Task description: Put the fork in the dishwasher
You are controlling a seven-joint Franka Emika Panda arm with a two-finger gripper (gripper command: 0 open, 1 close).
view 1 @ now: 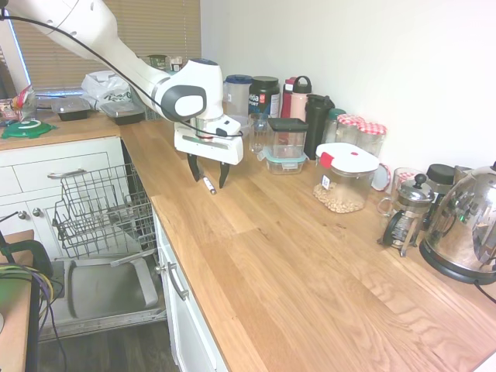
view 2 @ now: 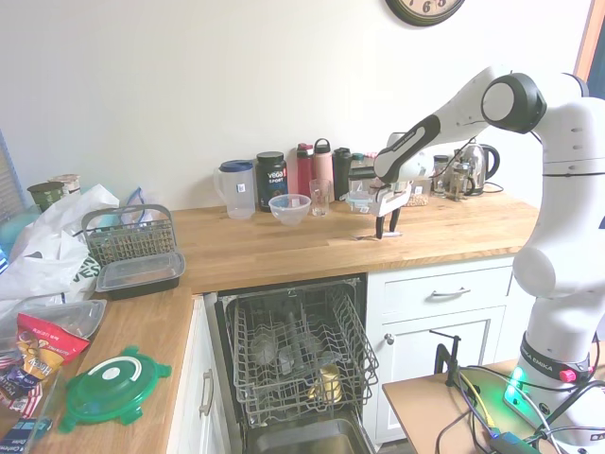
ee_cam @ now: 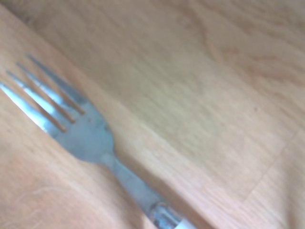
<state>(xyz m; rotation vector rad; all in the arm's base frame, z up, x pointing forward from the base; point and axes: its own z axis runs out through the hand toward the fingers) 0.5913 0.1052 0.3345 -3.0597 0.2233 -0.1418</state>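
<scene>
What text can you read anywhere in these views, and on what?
"VEGA SPORT": black tub on the counter.
"6", "5": wall clock, partly cut off.
"FRANKA EMIKA": arm base, barely legible.
Label on the chickpea container: too small.
Print on the snack packets: too blurred.

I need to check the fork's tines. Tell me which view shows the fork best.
The wrist view: the fork fills it, four tines and neck clear on the wooden counter. In the first exterior view only a sliver shows between the gripper fingers; in the second it is a thin glint.
</scene>
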